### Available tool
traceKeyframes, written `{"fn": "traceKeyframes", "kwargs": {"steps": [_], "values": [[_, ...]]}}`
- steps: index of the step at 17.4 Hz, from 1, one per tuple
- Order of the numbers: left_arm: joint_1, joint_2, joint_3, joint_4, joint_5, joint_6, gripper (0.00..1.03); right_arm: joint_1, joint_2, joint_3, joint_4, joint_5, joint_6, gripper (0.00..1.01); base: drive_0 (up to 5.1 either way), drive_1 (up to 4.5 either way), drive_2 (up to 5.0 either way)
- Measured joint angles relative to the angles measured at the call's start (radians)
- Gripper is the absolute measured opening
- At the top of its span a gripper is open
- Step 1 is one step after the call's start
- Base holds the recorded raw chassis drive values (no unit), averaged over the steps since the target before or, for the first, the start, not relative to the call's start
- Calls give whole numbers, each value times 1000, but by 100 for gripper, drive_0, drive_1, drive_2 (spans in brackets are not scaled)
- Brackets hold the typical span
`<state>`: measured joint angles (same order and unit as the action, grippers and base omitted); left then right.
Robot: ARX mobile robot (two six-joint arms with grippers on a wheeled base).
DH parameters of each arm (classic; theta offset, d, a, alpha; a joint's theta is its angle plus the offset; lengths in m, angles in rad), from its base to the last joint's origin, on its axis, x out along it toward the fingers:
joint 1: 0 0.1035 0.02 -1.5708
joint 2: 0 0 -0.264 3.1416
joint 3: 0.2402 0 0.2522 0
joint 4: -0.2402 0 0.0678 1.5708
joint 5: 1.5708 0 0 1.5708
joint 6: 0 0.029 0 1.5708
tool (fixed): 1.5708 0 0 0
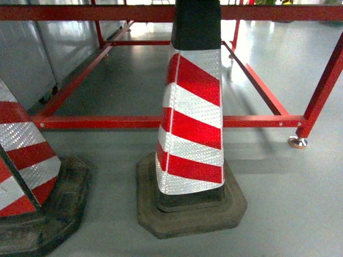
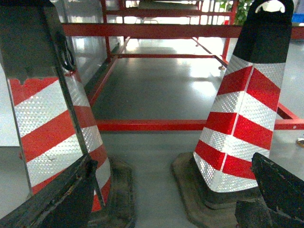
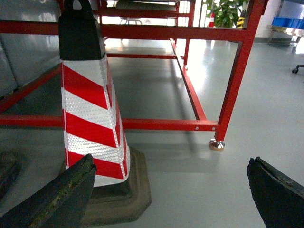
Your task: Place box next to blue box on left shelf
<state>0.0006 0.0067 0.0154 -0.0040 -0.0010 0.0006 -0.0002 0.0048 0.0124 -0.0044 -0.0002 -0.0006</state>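
The box, the blue box and the left shelf are all out of view. My left gripper (image 2: 173, 164) is open, with its dark fingers (image 2: 61, 194) low at the frame's corners and cone bases and grey floor between them. My right gripper (image 3: 172, 164) is also open and holds nothing; its left finger (image 3: 57, 194) is in front of a cone's base. Neither gripper shows in the head view.
A red-and-white striped traffic cone (image 1: 193, 118) on a rubber base stands straight ahead, and a second cone (image 1: 24, 160) stands at the left. Behind them runs a low red metal frame (image 1: 107, 122) with a foot (image 1: 297, 142). Blue crates (image 3: 290, 21) sit far off at the right.
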Motion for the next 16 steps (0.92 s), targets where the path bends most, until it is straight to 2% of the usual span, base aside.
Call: {"fn": "traceKeyframes", "kwargs": {"steps": [16], "values": [[0,0,0,0,0,0,98,0,0,0,0,0,0,98,0,0,0]]}}
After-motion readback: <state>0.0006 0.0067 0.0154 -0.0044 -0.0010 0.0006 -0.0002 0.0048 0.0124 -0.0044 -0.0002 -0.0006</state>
